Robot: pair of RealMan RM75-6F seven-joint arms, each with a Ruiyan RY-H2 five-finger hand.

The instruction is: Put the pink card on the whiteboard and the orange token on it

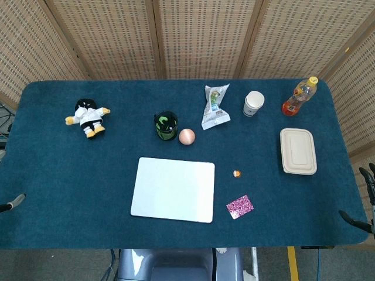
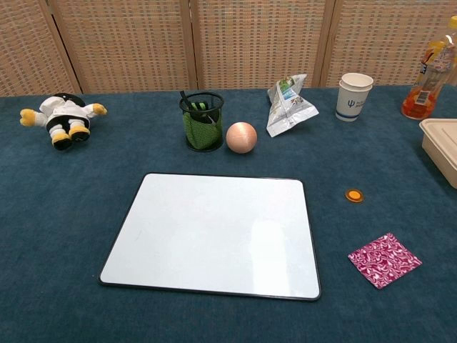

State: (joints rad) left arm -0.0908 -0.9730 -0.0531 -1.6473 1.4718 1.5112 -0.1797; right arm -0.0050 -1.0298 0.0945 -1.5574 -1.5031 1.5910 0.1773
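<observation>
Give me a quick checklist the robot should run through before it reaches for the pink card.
1. Card in sight, lying flat right of the whiteboard: ok.
2. Whiteboard surface bare, room for the card: ok.
3. Token visible, apart from the card and the board: ok.
4. Nothing lying on the card: ok.
5. Right hand ready and open: ok, fingers spread at the table's right edge.
6. Left hand out of the way: ok, just a tip at the far left edge.

Left hand (image 1: 13, 203) tip at left edge, right hand (image 1: 358, 221) at right edge, fingers spread
</observation>
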